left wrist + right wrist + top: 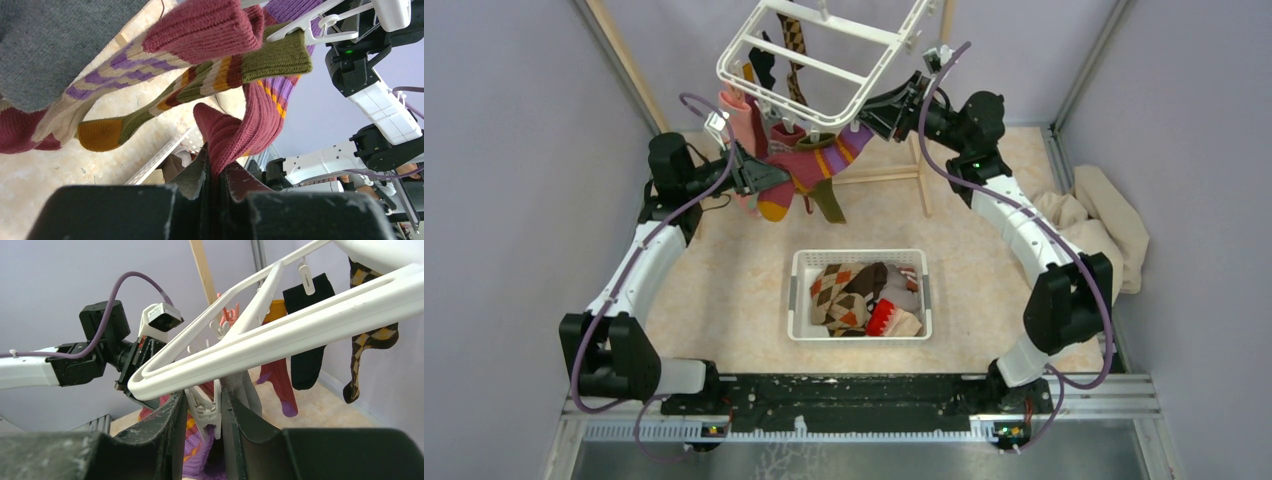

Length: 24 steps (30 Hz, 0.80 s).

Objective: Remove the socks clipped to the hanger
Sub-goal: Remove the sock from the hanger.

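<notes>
The white hanger (824, 55) hangs tilted at the top centre, with several socks clipped under its near rim. My left gripper (759, 175) is shut on a maroon sock (250, 125) that hangs down into its jaws (216, 167). An olive-striped sock (210, 75), a maroon-striped sock (165, 45) and a grey sock (55, 45) hang beside it. My right gripper (869, 115) is closed on a white clip (207, 412) under the hanger rim (310, 315), with a finger pressed on each side. A purple sock (200, 460) hangs from that clip.
A white slotted basket (860, 254) on the floor below holds argyle and other socks. A beige cloth heap (1104, 225) lies at the right wall. Wooden rack poles (894, 175) stand behind. A black sock (307, 355) and an argyle sock (370, 340) hang on the far rim.
</notes>
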{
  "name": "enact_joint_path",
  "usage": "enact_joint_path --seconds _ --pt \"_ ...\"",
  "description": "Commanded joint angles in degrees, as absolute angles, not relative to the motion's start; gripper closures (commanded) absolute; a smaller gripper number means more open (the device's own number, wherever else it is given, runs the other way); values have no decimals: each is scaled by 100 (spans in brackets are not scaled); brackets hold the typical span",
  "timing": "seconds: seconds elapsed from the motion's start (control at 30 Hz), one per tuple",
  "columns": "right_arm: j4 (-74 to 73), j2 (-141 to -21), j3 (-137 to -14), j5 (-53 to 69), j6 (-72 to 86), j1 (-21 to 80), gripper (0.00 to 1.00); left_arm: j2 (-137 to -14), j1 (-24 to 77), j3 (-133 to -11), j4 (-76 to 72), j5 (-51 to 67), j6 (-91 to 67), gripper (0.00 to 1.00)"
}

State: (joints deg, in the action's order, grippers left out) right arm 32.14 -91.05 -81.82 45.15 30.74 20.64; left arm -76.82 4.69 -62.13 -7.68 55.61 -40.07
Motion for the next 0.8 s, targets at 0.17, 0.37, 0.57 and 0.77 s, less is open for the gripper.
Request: enact_joint_path --seconds 0.17,0.37,0.57,0.77 --pt "3540 -9136 -8614 4426 3171 2118 100 -7576 414 -6162 -848 5763 -3925 90" --pt "3386 -9136 -8653 4338 3129 2118 100 -7308 422 -6055 -721 5799 -3942 90" --pt "3058 -9129 -8688 4171 3055 2118 100 -6988 422 -5877 -551 5801 -3932 90" --pt "2973 -9148 -8717 4134 3099 2118 100 -6605 437 -5578 -364 5865 -3913 90"
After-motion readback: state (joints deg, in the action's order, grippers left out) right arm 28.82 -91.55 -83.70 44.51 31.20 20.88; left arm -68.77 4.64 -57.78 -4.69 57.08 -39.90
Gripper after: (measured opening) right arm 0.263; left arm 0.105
